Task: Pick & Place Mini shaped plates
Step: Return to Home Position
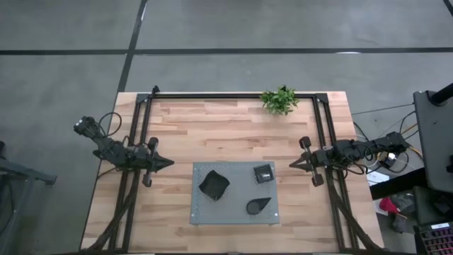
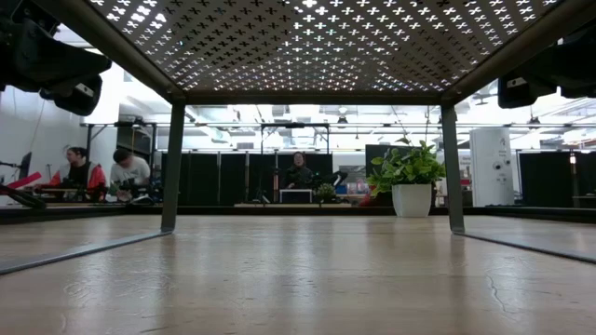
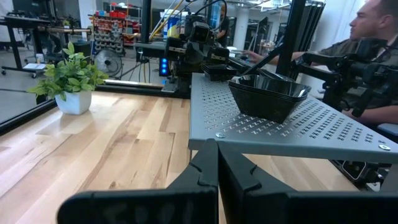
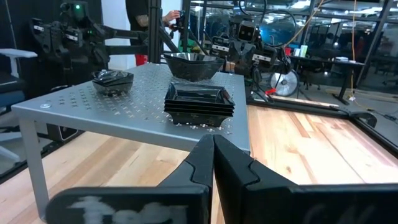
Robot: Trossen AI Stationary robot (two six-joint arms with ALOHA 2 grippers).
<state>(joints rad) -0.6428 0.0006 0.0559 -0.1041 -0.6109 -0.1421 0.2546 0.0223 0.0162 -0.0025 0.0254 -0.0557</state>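
**Left.** Your left hand [image 1: 167, 163] hangs over the light wooden desk [image 1: 212, 127], just beside the left edge of the grey perforated metal shelf [image 1: 233, 214]. Its two dark fingers are pressed together on nothing and point at the shelf.

**Centre.** All the black mini shaped plates lie on the shelf top in three separate piles:
- the stack of larger distorted-square plates [image 1: 213, 184], nearest your left hand;
- the teardrop plates [image 1: 259, 205], long axis roughly left to right;
- the stack of small square plates [image 1: 263, 173], nearest your right hand.

**Right.** Your right hand [image 1: 294, 164] mirrors the left, fingers together, empty and aimed at the shelf's right edge.

The plates lie straight ahead of both hands, so any retreat likely runs outward, away from the shelf. No brand, label or writing can be read.
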